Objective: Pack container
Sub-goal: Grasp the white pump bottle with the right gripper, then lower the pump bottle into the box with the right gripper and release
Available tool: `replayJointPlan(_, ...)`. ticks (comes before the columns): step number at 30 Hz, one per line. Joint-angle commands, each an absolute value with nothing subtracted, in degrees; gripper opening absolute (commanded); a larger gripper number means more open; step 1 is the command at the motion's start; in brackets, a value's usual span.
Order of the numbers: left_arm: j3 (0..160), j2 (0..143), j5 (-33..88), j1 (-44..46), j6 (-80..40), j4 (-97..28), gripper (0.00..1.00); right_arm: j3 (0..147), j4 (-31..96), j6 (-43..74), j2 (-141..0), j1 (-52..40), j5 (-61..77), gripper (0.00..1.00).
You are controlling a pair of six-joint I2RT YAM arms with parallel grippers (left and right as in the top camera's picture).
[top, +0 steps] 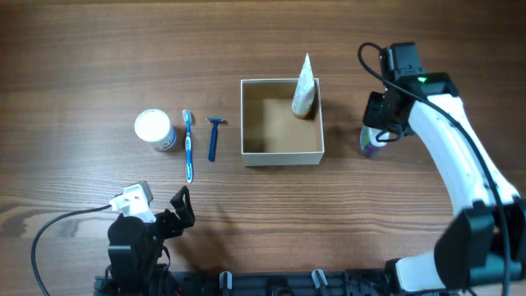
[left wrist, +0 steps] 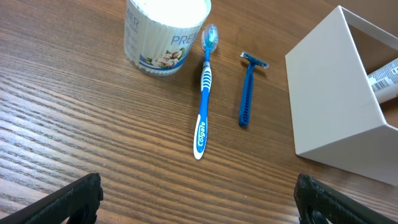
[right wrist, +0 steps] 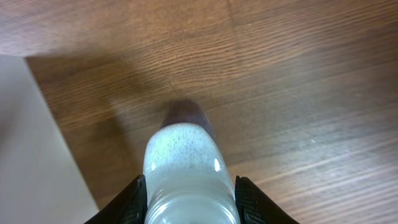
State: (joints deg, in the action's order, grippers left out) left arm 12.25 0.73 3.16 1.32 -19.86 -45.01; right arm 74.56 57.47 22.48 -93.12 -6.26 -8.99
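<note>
White, green and purple bottle (right wrist: 183,155) with pale top, clamped between fingers of right gripper (right wrist: 189,196), just right of container (top: 282,156) at mid wooden table (top: 82,66). Tube (top: 304,90) leaning in container's far right corner. Left of container: razor (top: 213,141), toothbrush (top: 189,148), white-lidded jar (top: 154,129). Left gripper (left wrist: 199,208) wide open, empty, near table's front edge

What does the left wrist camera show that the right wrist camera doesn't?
Only left wrist: the white-lidded jar, the blue-and-white toothbrush, the blue razor, a tube end leaning in the container, and the open left gripper. Only right wrist: a pale-topped bottle with the right gripper shut on it. Both: the container's white outer wall and the wooden table.
</note>
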Motion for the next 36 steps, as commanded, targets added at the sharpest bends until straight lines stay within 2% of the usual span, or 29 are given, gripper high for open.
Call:
replayJointPlan(1,12.21,0.16,4.05,0.84,-19.97,-44.88,1.0,75.83,59.02,20.78,-83.2,-6.61,-8.71,0.33)
replayJointPlan(6,12.21,0.16,4.05,0.84,-19.99,-44.88,1.0,75.85,60.64,16.86,-73.19,-8.71,-5.28,0.31)
replayJointPlan(8,12.21,0.16,4.05,0.84,-19.99,-44.88,1.0,75.85,60.14,14.87,-69.97,-10.02,-2.48,0.27)
replayJointPlan(15,12.21,0.16,4.05,0.84,-19.99,-44.88,1.0,75.85,57.89,15.2,-63.94,-18.68,-0.3,0.26)
replayJointPlan(22,12.21,0.16,4.05,0.84,-19.99,-44.88,1.0,75.83,50.61,16.95,-69.89,-25.63,-0.38,0.26)
replayJointPlan(36,12.21,0.16,4.05,0.84,-19.99,-44.88,1.0,75.83,42.19,19.05,-84.23,-26.98,-0.34,0.27)
